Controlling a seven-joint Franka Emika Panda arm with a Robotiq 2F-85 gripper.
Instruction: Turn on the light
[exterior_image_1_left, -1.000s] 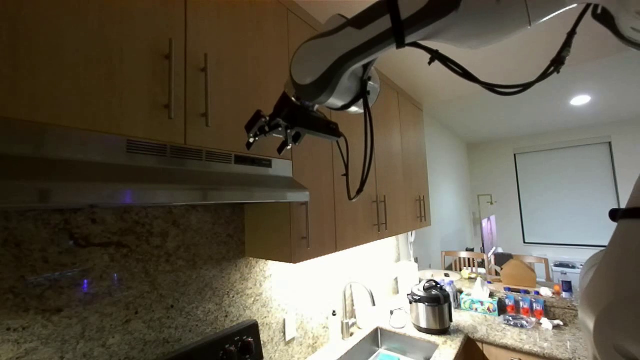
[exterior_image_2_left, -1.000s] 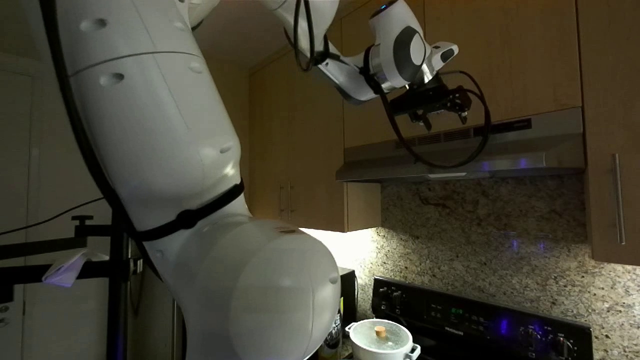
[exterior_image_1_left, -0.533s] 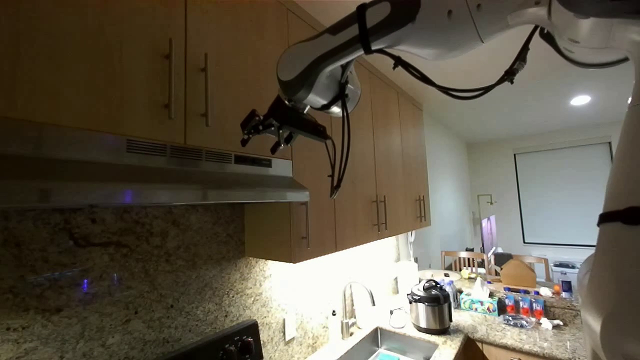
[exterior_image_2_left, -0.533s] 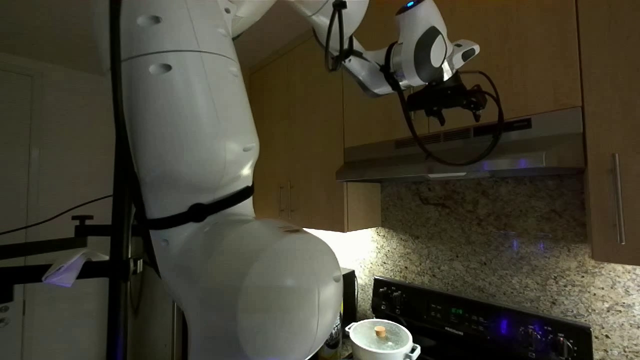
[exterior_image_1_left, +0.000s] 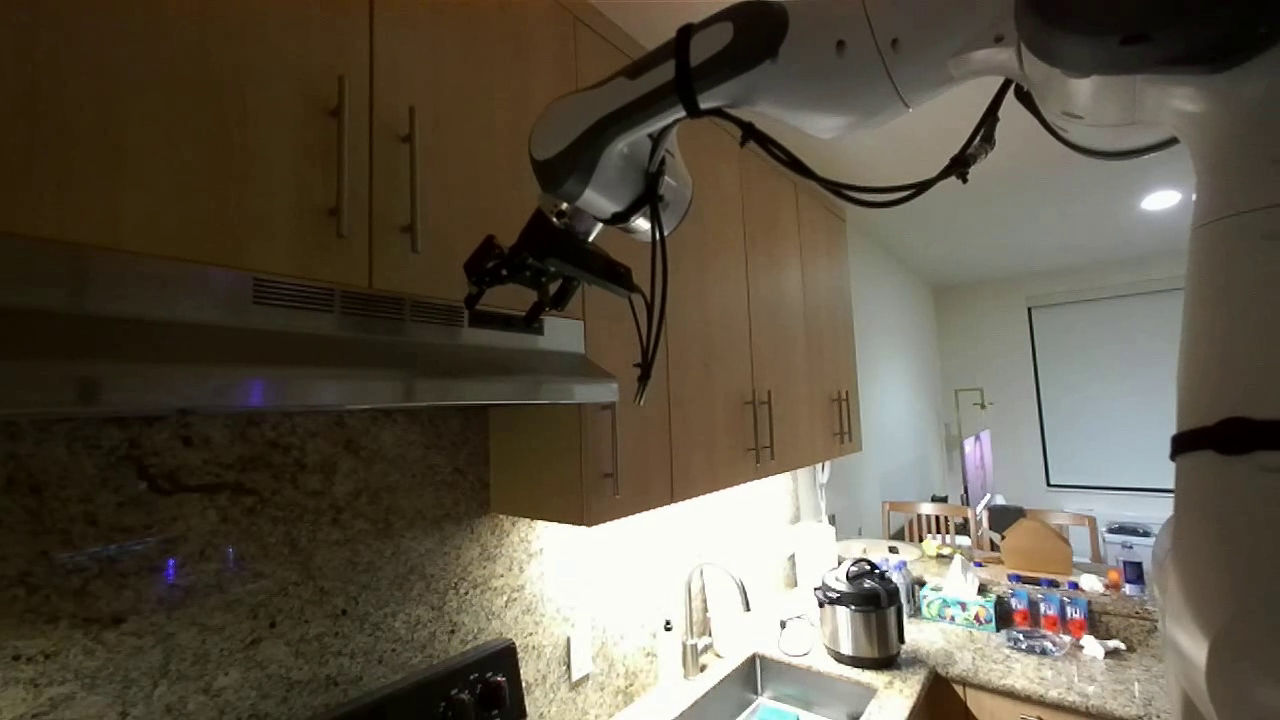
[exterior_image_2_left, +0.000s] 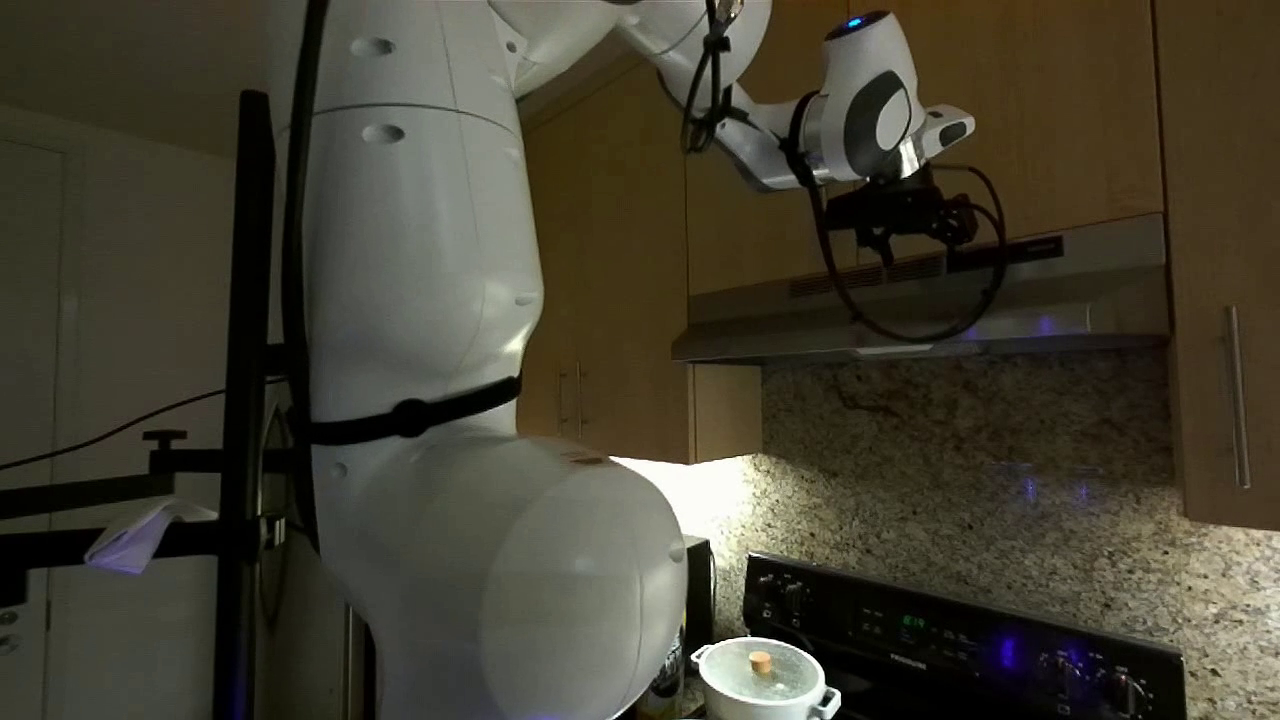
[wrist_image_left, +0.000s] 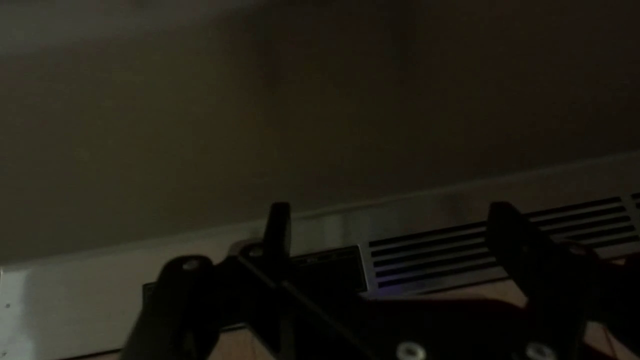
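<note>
Sitting on the front edge of the range hood (exterior_image_1_left: 300, 365), the dark control panel (exterior_image_2_left: 1030, 249) most likely works the light asked for; its separate switches are too dim to make out. It looks fixed, so nothing needs lifting: expect small, rather stiff switches with short travel, needing modest force, set in smooth trim where a fingertip could skid. Pressing squarely with one fingertip should serve better than pinching, and gently, since such parts may crack. A pale strip (exterior_image_2_left: 893, 350) under the hood, toward eight o'clock from the panel, may be the lamp's cover.

The gripper (wrist_image_left: 390, 207) has its fingers (wrist_image_left: 280, 227) spread well apart and holds nothing. In the wrist view the panel lies between seven and eight o'clock from the midpoint of the fingertips, partly covered by a finger, with vent slots (wrist_image_left: 432, 257) toward four. Whether anything touches, I cannot tell.

That spread is plain in the wrist view; in an exterior view, where a white pot (exterior_image_2_left: 760, 706) stands toward seven o'clock from the panel, one fingertip is lost in the dark. The wrist view misses that pot, and also the sink (exterior_image_1_left: 815, 683), toward five from the panel in an exterior view.
</note>
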